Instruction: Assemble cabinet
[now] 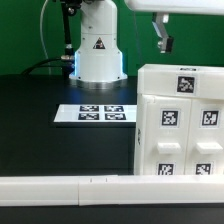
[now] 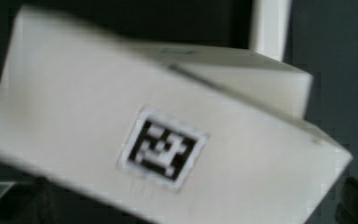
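Note:
The cabinet (image 1: 181, 125) is a large white box with several square black-and-white tags, standing at the exterior view's right on the black table. Flat white panels seem to lie against its front. My gripper (image 1: 161, 40) hangs in the air above the cabinet's far edge, apart from it. Its dark fingers are wide open, and I cannot make out a hold. The wrist view is blurred and is filled by a white cabinet face (image 2: 105, 90) with one tag (image 2: 163, 150). My fingers show at its bottom corners.
The marker board (image 1: 95, 113) lies flat on the table at the exterior view's left of the cabinet. A long white rail (image 1: 60, 188) runs along the front edge. The robot's white base (image 1: 97, 50) stands at the back.

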{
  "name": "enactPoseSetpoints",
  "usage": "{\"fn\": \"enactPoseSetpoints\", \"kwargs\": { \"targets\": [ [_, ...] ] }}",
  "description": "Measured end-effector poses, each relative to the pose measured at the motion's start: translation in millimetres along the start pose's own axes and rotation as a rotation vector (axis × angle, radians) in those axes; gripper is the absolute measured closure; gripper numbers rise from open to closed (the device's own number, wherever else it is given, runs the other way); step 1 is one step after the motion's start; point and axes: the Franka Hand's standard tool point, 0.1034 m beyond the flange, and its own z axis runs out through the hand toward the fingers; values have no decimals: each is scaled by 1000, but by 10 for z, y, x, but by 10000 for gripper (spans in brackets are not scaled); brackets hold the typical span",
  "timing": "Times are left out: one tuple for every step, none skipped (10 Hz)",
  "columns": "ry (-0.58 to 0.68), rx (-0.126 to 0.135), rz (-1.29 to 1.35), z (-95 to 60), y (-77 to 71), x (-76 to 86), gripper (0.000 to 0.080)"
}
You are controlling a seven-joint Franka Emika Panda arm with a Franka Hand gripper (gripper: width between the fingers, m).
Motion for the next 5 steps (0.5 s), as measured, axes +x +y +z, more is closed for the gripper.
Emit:
{"fn": "enactPoseSetpoints", "kwargs": {
  "targets": [
    [3, -4, -133, 22, -36, 1, 3],
    [11, -7, -159, 14, -25, -6, 3],
    [7, -14, -237, 19, 5, -11, 3],
    [6, -17, -243, 22, 18, -14, 3],
    [5, -17, -226, 24, 19, -15, 3]
  ]
}}
